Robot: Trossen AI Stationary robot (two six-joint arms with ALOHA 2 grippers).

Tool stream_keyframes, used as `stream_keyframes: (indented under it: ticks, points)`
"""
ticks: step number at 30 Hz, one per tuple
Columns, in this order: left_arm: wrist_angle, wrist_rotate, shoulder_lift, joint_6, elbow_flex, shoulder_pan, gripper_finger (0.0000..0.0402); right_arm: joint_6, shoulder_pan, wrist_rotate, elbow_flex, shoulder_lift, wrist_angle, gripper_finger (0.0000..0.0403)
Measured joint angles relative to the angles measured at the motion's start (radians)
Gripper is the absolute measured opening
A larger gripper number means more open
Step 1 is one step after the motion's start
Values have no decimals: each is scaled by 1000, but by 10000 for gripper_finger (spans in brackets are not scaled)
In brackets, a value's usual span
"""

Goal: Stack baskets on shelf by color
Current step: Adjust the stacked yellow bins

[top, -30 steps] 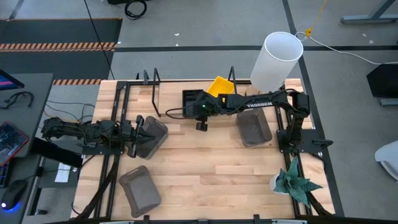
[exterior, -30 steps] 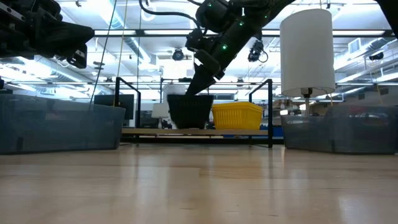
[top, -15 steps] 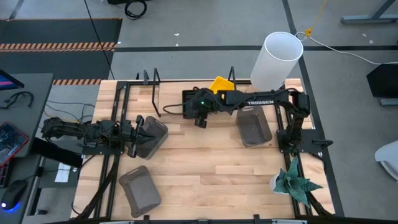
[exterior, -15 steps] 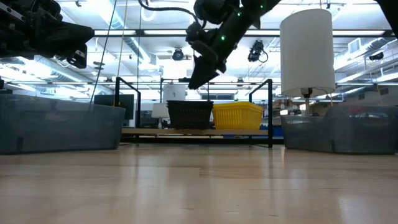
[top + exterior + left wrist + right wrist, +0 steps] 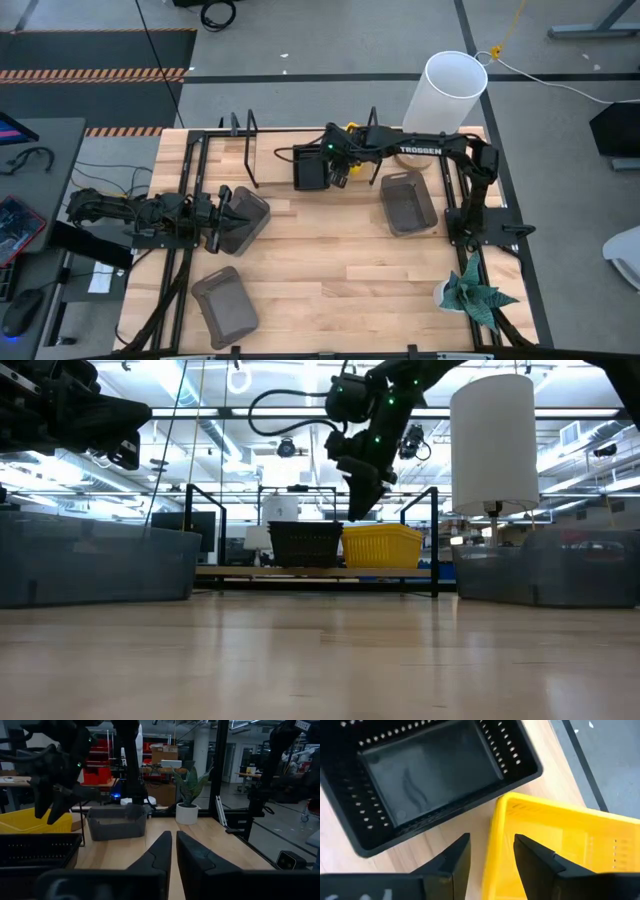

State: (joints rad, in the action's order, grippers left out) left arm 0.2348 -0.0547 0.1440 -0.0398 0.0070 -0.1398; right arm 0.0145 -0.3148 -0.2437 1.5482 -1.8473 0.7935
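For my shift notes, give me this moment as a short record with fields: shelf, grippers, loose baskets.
shelf: black basket and yellow basket side by side on it
right gripper: open, empty, above the yellow basket's rim
left gripper: shut, above a gray basket
loose baskets: two more gray on the table, near front left, at right

- Bright, even ceiling strips light the room; the bench (image 5: 330,270) shows only faint shadows.
- Seen from bench level, those strips glare and the arms go to silhouette.
- The left wrist view is dim.
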Motion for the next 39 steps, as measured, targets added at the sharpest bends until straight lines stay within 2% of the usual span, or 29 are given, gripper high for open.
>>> stream_keyframes:
  ticks: [7, 13, 17, 28, 39]
  points:
    - [0, 0, 0, 0, 0, 0, 29, -8, -29, 0, -33, 0, -15, 178]
    - [0, 0, 0, 0, 0, 0, 37, -17, -46, 14, -89, 0, -14, 176]
    - [0, 0, 0, 0, 0, 0, 32, -23, -47, 5, -109, 0, -14, 155]
    - [0, 0, 0, 0, 0, 0, 32, -61, 4, 52, -115, 0, 41, 64]
    - [0, 0, 0, 0, 0, 0, 28, -78, 51, 39, -114, 1, 111, 29]
